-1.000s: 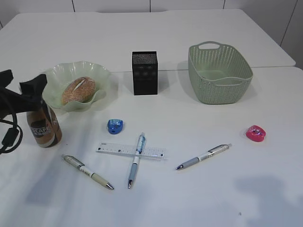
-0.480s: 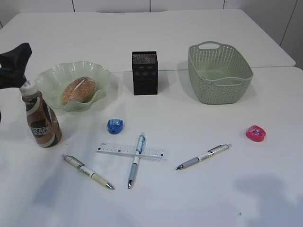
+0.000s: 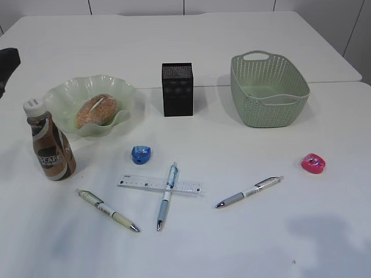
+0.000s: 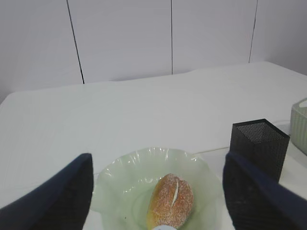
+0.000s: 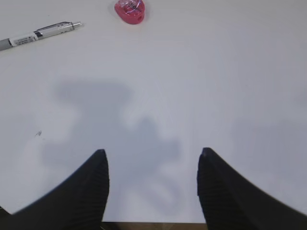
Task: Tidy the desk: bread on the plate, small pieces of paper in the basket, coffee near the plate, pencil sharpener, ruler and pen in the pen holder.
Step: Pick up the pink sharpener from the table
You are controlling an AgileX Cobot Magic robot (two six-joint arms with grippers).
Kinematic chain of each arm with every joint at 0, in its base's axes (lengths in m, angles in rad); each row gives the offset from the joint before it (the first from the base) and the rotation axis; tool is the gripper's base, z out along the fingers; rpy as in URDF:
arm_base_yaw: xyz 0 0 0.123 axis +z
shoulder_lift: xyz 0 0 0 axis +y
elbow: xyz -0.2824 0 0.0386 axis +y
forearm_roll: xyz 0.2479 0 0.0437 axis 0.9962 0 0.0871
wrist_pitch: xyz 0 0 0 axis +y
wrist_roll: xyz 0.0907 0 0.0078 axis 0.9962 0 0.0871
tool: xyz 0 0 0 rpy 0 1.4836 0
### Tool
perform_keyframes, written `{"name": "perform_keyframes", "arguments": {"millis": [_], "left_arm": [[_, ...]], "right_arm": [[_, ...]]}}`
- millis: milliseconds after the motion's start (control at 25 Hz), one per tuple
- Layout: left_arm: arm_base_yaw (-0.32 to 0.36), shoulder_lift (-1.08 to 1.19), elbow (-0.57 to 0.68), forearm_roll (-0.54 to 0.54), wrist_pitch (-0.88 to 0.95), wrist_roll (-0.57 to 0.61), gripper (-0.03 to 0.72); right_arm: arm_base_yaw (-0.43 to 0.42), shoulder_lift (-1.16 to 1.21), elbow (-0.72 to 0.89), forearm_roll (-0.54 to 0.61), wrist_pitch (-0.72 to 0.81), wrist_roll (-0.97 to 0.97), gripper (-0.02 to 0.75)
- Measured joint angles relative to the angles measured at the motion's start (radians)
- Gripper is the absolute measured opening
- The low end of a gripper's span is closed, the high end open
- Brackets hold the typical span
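The white matte desk fills the frame. Upper right sits the sage-green perforated plastic basket, empty as far as I can see, with no paper scraps visible anywhere. Upper left, the pale green scalloped glass plate cradles the crusty seeded bread roll. Just beside it at left stands the brown coffee bottle with a white cap, upright, nothing gripping it. Top centre is the black square mesh pen holder.

Lower centre, the clear plastic ruler lies flat with a blue-and-white pen across it. That stack is the worry, I reckon: a thin, slick ruler could skid under a pinch and drag the pen along. A cream pen lies at lower left, a silver pen to the right, then the blue sharpener and pink sharpener, small and rounded, apt to squirt from the jaws.

The left gripper hangs spread wide off to the left of the plate, holding nothing. The right gripper is parted too, over bare desk.
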Motion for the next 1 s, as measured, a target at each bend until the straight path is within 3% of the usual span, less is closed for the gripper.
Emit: {"name": "perform_keyframes", "arguments": {"millis": [480,760,1000], "left_arm": [[0.000,-0.252,-0.222,0.000,0.716,0.000,0.593],[0.000,-0.278,-0.385,-0.007,1.174,-0.002,0.593],[0.000,-0.280,-0.430,-0.046,1.477,-0.050,0.544]], "right_arm": [[0.000,0.000,0.000,0.000,0.029,0.002,0.463],[0.000,0.000,0.000,0.024,0.061,0.002,0.461],[0.000,0.014,-0.054,0.050,0.133,0.011,0.461]]}}
